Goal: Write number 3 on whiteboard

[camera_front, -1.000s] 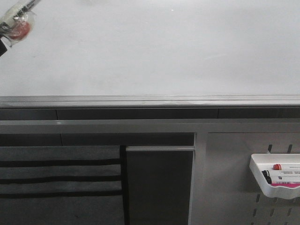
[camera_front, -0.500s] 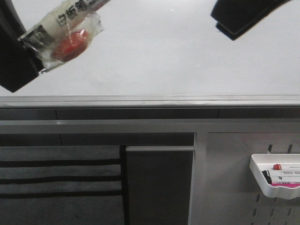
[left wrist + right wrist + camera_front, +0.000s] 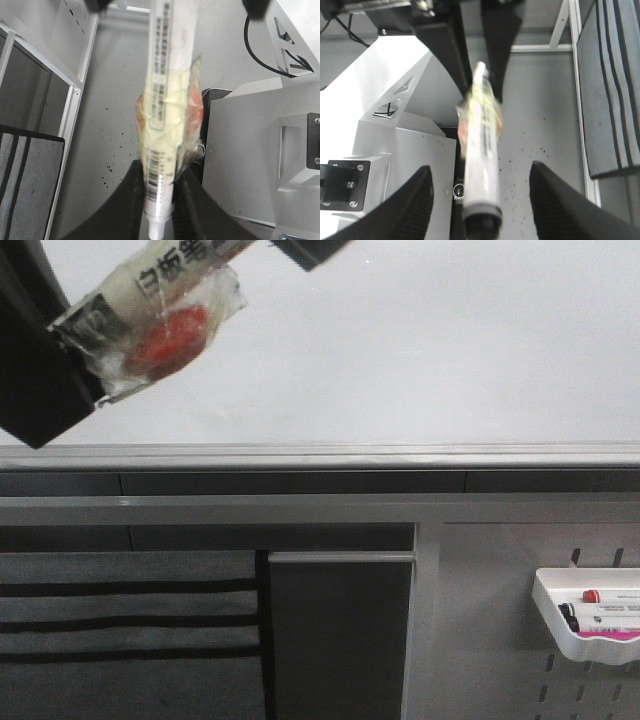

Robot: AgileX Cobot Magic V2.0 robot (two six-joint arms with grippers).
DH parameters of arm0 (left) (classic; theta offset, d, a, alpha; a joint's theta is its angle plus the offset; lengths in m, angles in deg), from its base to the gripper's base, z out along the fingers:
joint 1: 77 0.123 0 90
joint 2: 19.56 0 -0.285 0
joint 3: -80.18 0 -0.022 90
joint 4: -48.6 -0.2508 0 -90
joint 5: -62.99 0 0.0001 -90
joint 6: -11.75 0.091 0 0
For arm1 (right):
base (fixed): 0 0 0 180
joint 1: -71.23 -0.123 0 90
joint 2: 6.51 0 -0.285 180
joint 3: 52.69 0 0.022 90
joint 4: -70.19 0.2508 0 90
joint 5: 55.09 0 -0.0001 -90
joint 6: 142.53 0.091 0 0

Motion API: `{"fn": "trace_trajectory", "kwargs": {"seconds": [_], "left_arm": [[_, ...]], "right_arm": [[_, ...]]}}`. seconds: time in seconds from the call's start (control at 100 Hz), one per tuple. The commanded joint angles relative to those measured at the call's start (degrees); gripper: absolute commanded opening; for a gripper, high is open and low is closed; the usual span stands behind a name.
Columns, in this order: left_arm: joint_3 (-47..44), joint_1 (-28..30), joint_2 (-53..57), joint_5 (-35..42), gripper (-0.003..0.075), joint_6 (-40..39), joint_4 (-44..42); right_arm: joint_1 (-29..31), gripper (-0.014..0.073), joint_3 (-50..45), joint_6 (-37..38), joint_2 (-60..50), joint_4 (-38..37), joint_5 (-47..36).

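The whiteboard (image 3: 450, 350) fills the upper front view, with a grey edge rail (image 3: 400, 453) below it. No number 3 shows on it. My left gripper (image 3: 72, 352) at the top left is shut on a white marker (image 3: 150, 300) wrapped in clear tape with a red piece. The left wrist view shows the marker (image 3: 167, 90) clamped at the left gripper (image 3: 160, 202). My right gripper (image 3: 310, 250) is at the top edge by the marker's far end. In the right wrist view it is open (image 3: 481, 200), its fingers either side of the marker (image 3: 482, 150) and apart from it.
A white tray (image 3: 590, 640) with a red and a black marker hangs on the grey perforated panel (image 3: 490, 640) at the lower right. A dark cabinet panel (image 3: 340, 640) and a grey striped panel (image 3: 120, 620) lie below the rail.
My left gripper has come in from the top left corner with the marker. My right gripper entered at the top right and moved left to the marker's far end.
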Motion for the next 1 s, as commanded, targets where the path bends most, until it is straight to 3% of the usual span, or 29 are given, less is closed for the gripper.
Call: {"fn": "trace_trajectory", "kwargs": {"seconds": [0.0, 0.28, 0.99], "left_arm": [[1.9, -0.5, 1.2, 2.3, -0.0020, 0.2, 2.3], [1.9, -0.5, 1.2, 3.1, -0.0020, 0.2, 2.3], [1.9, -0.5, 1.2, 3.1, -0.0020, 0.2, 2.3]], "right_arm": [[-1.7, 0.0375, 2.0, -1.9, -0.6, 2.7, -3.4], [-3.5, 0.0367, 2.0, -1.9, 0.6, 2.1, -6.5], [-3.5, 0.0020, 2.0, -1.9, 0.6, 1.8, -6.2]]}}
